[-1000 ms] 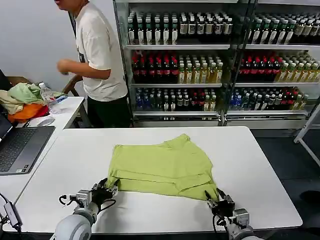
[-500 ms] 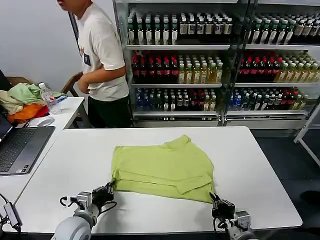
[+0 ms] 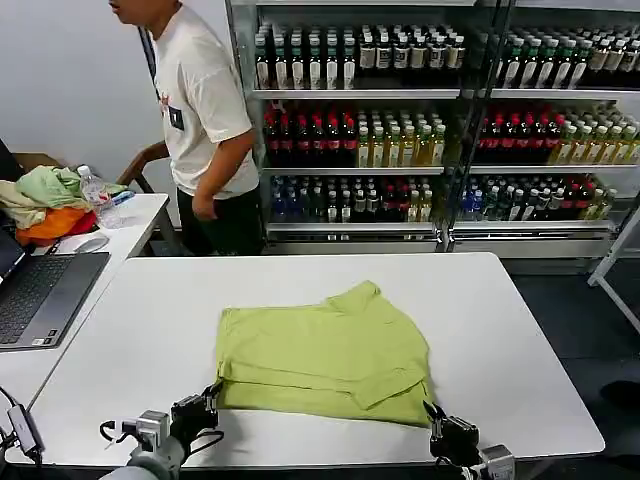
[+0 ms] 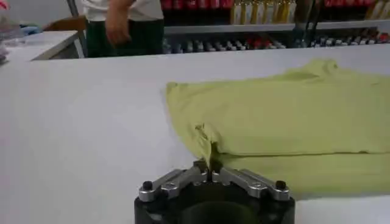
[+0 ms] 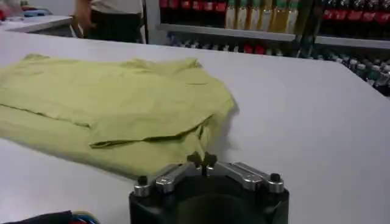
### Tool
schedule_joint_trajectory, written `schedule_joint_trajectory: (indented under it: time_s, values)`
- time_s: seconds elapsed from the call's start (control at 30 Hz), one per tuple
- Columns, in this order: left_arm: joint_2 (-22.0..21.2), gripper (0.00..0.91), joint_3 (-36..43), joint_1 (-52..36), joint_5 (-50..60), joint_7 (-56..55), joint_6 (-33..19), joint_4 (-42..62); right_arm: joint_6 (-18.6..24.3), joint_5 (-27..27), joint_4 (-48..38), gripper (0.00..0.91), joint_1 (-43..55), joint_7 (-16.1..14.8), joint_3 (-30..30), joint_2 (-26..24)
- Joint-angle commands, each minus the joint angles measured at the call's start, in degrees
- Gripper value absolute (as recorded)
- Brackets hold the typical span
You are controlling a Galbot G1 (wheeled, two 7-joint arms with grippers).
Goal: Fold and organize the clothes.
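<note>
White surface (image 3: pixel 130 330) fills the lower half of the head view, with drink shelves (image 3: pixel 400 120) across the back.

Left hand (image 3: pixel 196 412) sits at lower left of the head view, at the near-left corner of the T-shirt (image 3: pixel 320 350). In the left wrist view its fingertips (image 4: pixel 201 168) are pressed together with a pinch of the shirt's corner between them, so it is clamped on the cloth. Right hand (image 3: pixel 452 438) is at lower right, just past the shirt's near-right corner. In the right wrist view its fingers (image 5: pixel 203 161) meet at the tips with the cloth edge just beyond them; a pinch of fabric runs between them.

T-shirt lies flat mid-surface, plain lime side up, folded, long axis left-right across the frame; a sleeve flap pokes toward the shelves at upper centre, folded layers along the near edge.

Compared with half a second ago, both hands have drawn back toward the bottom edge, and the shirt has shifted slightly left and nearer.

Laptop (image 3: pixel 40 295) at left edge, on a second surface.
</note>
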Motion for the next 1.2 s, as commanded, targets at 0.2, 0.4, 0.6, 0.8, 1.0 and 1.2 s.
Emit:
schedule_joint_trajectory:
  time_s: [0.2,0.4,0.6,0.8,1.0,1.2]
  values:
    - [-0.5,0.04,-3.4,8.1,0.8,0.7,-0.7,-4.3,0.4,-2.8,3.3,0.0,-4.8,0.1,0.3,0.1]
    - [0.0,0.907,-3.9,8.1,0.9,0.9,-0.7,-4.0,0.5,-3.6,3.4,0.504,-5.2,0.7,0.0,0.6]
    - [0.3,0.907,-3.9,7.0,2.6,0.5,-0.1,-4.0,0.2,-3.0,4.9,0.907,-4.8,0.3,0.9,0.2]
    - [0.7,0.907,-5.7,7.6,2.1,0.4,0.4,-7.4,-1.9,2.1,10.4,0.907,-2.8,-0.3,5.3,-1.5]
    - [2.9,0.907,-9.4,4.9,-5.1,0.8,0.9,-11.9,-7.6,12.0,7.6,0.907,11.1,0.7,6.6,-4.7]
    - [5.4,0.907,-5.5,-5.5,-6.1,2.6,-0.5,-3.4,-9.8,11.8,-7.9,0.907,31.8,1.5,-4.5,-3.0]
